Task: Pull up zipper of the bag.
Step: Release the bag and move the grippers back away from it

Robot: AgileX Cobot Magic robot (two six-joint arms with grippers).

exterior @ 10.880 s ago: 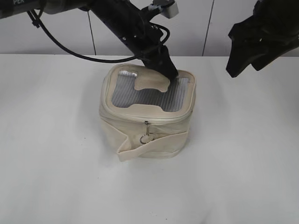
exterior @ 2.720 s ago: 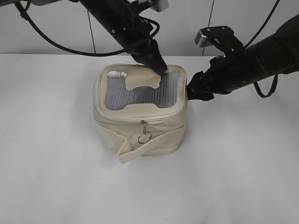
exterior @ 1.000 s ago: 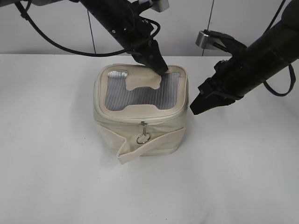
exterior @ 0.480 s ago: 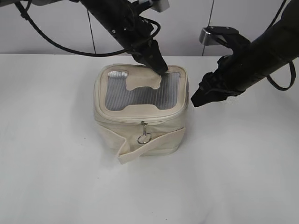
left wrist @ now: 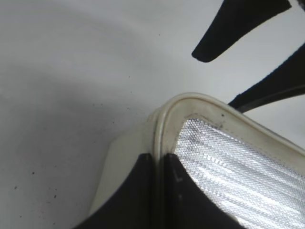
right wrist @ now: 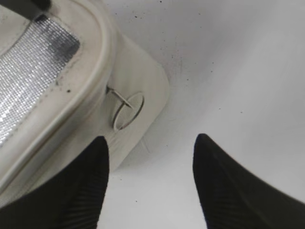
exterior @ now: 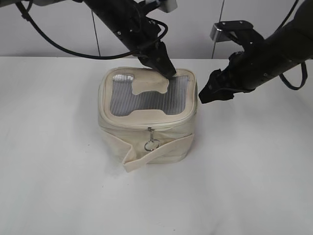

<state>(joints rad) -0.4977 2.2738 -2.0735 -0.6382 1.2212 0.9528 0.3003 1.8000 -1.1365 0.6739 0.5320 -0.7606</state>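
Bag (exterior: 146, 122) far side hidden by left hand (exterior: 164, 66); zipper (right wrist: 125, 109) slider plainly visible.

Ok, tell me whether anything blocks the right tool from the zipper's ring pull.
Nothing visible does. The right tool hangs open beside the bag, and the ring pull dangles on the front wall with bare table between. The left tool is on the lid's far rim.

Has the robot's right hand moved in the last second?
Yes. The right hand has shifted slightly toward the back; it was already beside the bag.
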